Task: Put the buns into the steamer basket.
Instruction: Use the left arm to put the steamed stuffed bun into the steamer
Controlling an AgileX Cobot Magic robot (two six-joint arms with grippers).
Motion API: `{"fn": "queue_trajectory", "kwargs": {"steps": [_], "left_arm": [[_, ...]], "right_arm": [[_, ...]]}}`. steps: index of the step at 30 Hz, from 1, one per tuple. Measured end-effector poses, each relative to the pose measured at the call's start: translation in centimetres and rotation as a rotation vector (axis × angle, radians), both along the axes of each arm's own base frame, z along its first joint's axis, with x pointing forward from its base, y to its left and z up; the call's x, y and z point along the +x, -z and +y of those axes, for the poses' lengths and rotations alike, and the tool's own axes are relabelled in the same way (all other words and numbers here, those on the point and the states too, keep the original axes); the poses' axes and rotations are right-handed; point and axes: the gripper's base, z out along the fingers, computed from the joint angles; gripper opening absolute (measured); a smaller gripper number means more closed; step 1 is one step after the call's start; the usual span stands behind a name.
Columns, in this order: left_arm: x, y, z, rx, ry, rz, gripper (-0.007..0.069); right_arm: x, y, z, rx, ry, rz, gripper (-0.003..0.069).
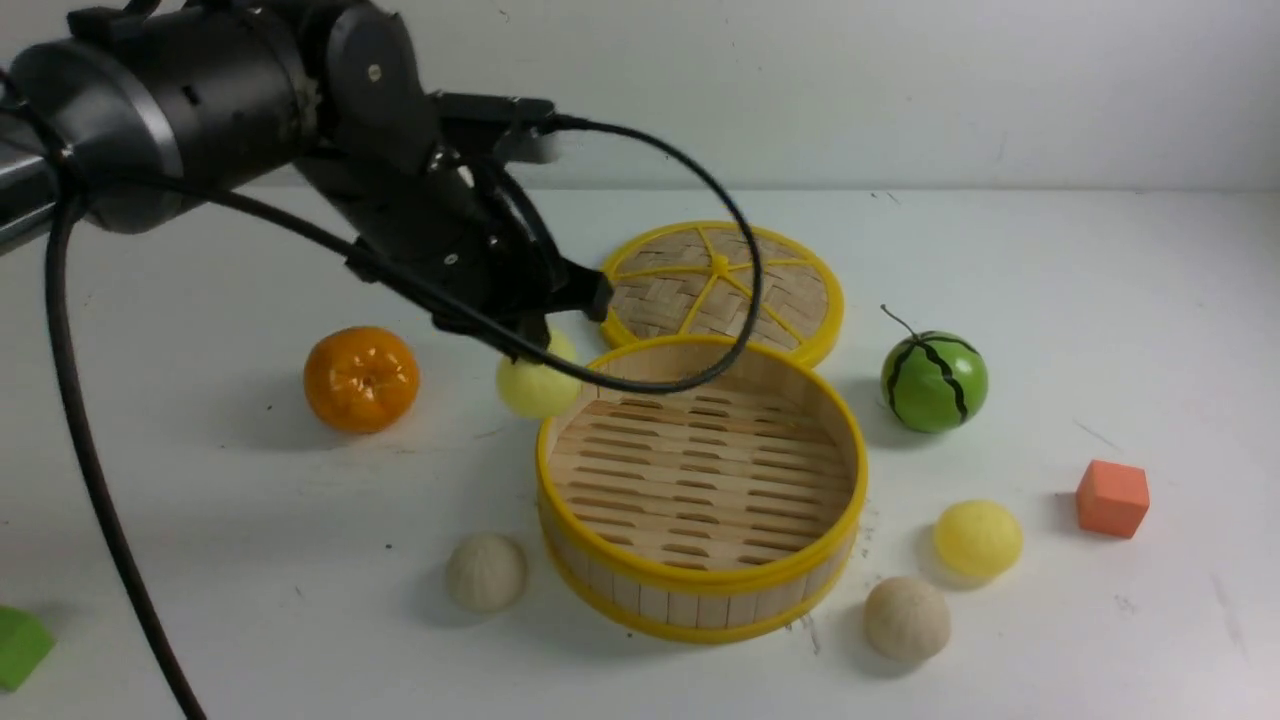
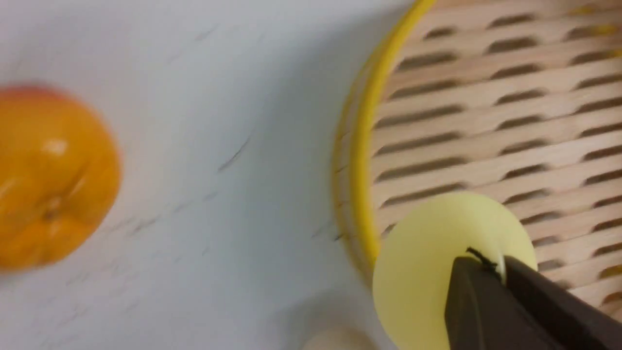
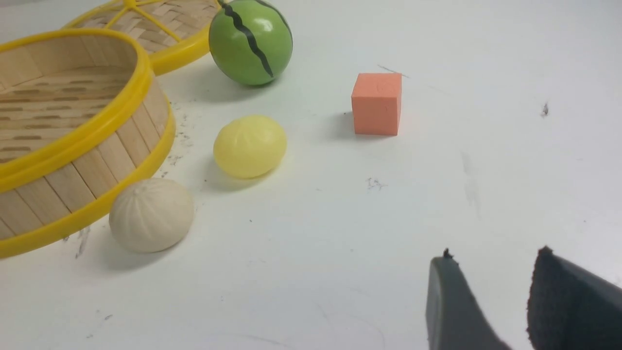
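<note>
My left gripper (image 1: 540, 348) is shut on a pale yellow bun (image 1: 538, 388) at the left rim of the steamer basket (image 1: 700, 583). In the left wrist view my left gripper (image 2: 500, 265) pinches this bun (image 2: 427, 272), which overlaps the basket's rim (image 2: 362, 146) and slatted floor. The basket holds nothing. A second pale yellow bun (image 1: 977, 538) and a cream-beige bun (image 1: 906, 618) lie right of the basket. Another beige bun (image 1: 486, 571) lies at its front left. My right gripper (image 3: 495, 255) is open and empty over bare table, away from the yellow bun (image 3: 250, 146), the beige bun (image 3: 151, 214) and the basket (image 3: 73, 141).
The woven lid (image 1: 720, 285) lies flat behind the basket. An orange tangerine (image 1: 360, 378) sits to the left, a green watermelon ball (image 1: 933, 380) to the right, an orange cube (image 1: 1112, 497) further right, and a green block (image 1: 18, 645) at the front left edge.
</note>
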Motion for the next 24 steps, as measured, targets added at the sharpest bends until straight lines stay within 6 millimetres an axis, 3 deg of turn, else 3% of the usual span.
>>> {"fn": "queue_trajectory", "kwargs": {"steps": [4, 7, 14, 17, 21, 23, 24], "left_arm": [[1.5, 0.4, -2.5, 0.0, 0.041, 0.014, -0.0013], [3.8, 2.8, -4.0, 0.026, 0.051, 0.063, -0.0013], [6.9, 7.6, -5.4, 0.09, 0.057, 0.124, -0.0013], [7.5, 8.7, -5.5, 0.121, 0.058, 0.121, -0.0007], [7.7, 8.6, -5.3, 0.131, 0.056, 0.105, 0.0052], [7.7, 8.5, -5.3, 0.132, 0.055, 0.101, 0.0103], [7.7, 8.5, -5.3, 0.136, 0.055, 0.101, 0.017]], "right_arm": [[0.0, 0.0, 0.0, 0.0, 0.0, 0.0, 0.024], [0.0, 0.0, 0.0, 0.0, 0.0, 0.0, 0.024], [0.0, 0.0, 0.0, 0.0, 0.0, 0.0, 0.024], [0.0, 0.0, 0.0, 0.0, 0.0, 0.0, 0.024], [0.0, 0.0, 0.0, 0.0, 0.0, 0.0, 0.024], [0.0, 0.0, 0.0, 0.0, 0.0, 0.0, 0.024], [0.0, 0.0, 0.0, 0.0, 0.0, 0.0, 0.024]]}}
